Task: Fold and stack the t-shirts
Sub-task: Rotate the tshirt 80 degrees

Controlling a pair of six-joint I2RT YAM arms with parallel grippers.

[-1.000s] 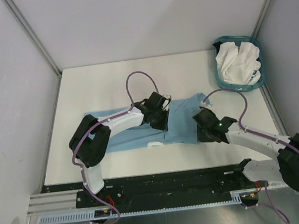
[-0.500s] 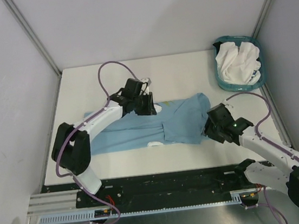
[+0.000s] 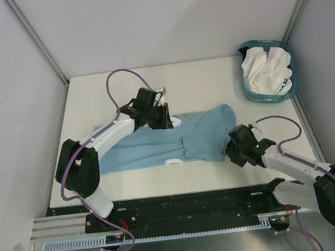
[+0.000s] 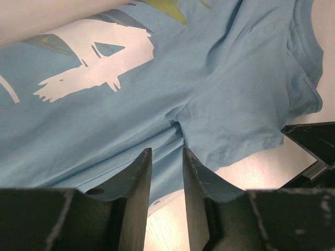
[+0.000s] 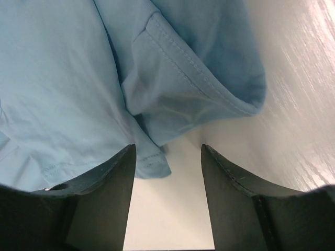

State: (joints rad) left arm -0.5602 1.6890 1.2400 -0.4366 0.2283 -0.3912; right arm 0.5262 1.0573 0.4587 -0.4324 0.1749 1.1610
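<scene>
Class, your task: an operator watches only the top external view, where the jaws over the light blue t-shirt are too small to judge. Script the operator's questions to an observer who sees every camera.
Operator: Is the left arm holding cloth?
Observer: No. On the left gripper the jaws stand narrowly apart, empty, above the light blue t-shirt.
Operator: And the right?
Observer: On the right gripper the jaws are wide open and empty, over a stitched hem and bare table.

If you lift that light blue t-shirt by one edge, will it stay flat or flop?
Probably flops: the light blue t-shirt already lies creased and folded over itself. Pushed, it would likely bunch up, as its wrinkles suggest.
</scene>
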